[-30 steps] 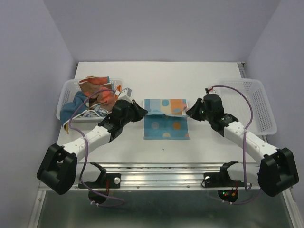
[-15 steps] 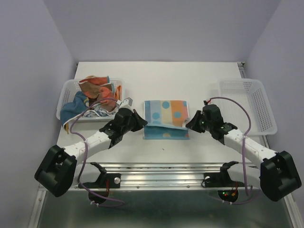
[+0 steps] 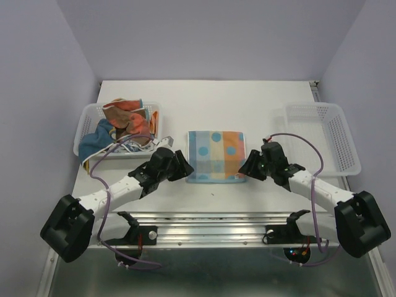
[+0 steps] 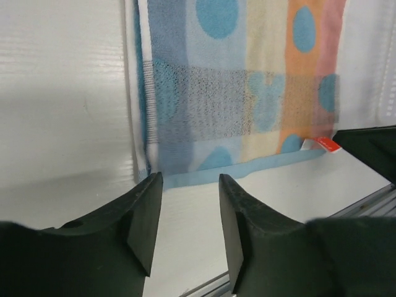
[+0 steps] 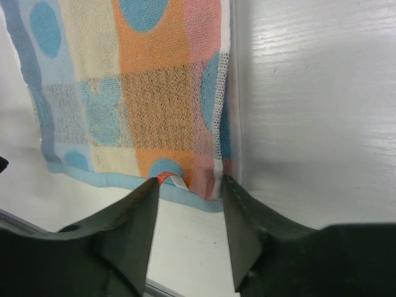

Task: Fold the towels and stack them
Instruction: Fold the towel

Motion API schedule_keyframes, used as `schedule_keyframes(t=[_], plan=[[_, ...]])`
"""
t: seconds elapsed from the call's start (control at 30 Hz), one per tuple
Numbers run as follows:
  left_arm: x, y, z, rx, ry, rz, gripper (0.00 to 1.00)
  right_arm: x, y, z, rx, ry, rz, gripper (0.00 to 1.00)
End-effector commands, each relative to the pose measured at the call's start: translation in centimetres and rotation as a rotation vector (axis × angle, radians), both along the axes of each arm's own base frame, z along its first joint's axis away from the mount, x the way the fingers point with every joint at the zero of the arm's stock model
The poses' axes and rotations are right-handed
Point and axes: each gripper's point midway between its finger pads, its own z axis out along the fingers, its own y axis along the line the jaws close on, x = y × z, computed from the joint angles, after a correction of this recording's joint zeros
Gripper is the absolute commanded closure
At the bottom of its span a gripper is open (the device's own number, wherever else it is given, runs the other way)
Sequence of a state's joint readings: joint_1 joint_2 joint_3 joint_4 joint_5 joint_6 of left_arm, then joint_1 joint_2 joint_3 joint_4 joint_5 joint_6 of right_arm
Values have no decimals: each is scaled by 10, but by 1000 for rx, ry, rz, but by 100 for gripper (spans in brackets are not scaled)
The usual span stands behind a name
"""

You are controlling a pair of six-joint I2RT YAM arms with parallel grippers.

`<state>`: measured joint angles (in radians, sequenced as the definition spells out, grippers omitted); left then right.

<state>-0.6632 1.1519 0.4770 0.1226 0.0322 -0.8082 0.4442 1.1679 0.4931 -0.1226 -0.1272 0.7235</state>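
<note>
A towel with blue circles on orange, cream and blue squares lies folded flat at the table's middle, its doubled edge away from the arms. My left gripper sits just off its near left corner, open and holding nothing. In the left wrist view the towel lies beyond the gripper. My right gripper is at the near right corner, open too. In the right wrist view the gripper stands at the towel edge, by a small red tag. Several crumpled towels fill the left basket.
A white perforated basket holding the crumpled towels stands at the table's left. A second white basket stands at the right with nothing in it. A metal rail runs along the near table edge.
Both grippers drew the towel's far edge toward the near edge, folding it in half, then opened and let it go. Both arms came nearer the table's front.
</note>
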Motion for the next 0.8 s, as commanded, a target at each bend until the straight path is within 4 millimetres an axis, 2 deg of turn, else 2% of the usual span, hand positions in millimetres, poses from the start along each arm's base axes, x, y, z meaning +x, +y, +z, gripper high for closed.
schedule_keyframes(t=[0.0,0.1,0.17,0.2,0.23,0.27,0.3,0.33,0.37,0.4,0.43,0.47,0.5,0.53,0.57,0.63,0.67,0.7,0.73,0.77], plan=[[-2,3,19,-18,-50,8,37,-2,5,5,13,-30,40,47],[8,6,34,-11,-106,38,34,6,3,17,-3,-71,32,41],[16,7,35,12,-118,54,29,17,1,31,-20,-107,15,38],[25,5,43,23,-145,63,28,23,-3,34,-46,-123,-9,36],[31,4,45,38,-155,65,28,27,-3,37,-53,-127,-17,35],[37,5,37,72,-137,71,28,32,-4,40,-68,-133,-27,34],[49,2,47,72,-155,79,28,45,-8,52,-92,-168,-60,32],[57,1,48,81,-160,73,28,53,-10,49,-126,-161,-72,29],[67,4,41,103,-140,78,30,62,-11,59,-145,-171,-92,28],[73,3,41,104,-139,73,30,70,-13,61,-164,-176,-109,28],[85,-2,53,93,-171,64,30,79,-16,54,-206,-170,-117,28],[92,-2,45,110,-158,62,30,88,-14,55,-214,-183,-115,28],[106,-2,55,96,-179,74,31,102,-13,66,-208,-210,-120,28],[113,-1,55,100,-177,73,33,109,-13,54,-226,-178,-115,30],[119,-1,46,117,-161,58,34,117,-13,55,-225,-178,-116,32],[134,-4,52,96,-172,44,35,136,-14,62,-215,-189,-120,39],[138,-6,42,104,-150,30,38,145,-19,54,-221,-172,-128,41],[140,-9,41,105,-152,1,38,150,-19,51,-219,-164,-125,42],[149,-11,45,102,-163,4,39,159,-20,57,-215,-179,-128,46],[153,-11,34,117,-140,-1,39,164,-20,57,-210,-179,-130,47]])
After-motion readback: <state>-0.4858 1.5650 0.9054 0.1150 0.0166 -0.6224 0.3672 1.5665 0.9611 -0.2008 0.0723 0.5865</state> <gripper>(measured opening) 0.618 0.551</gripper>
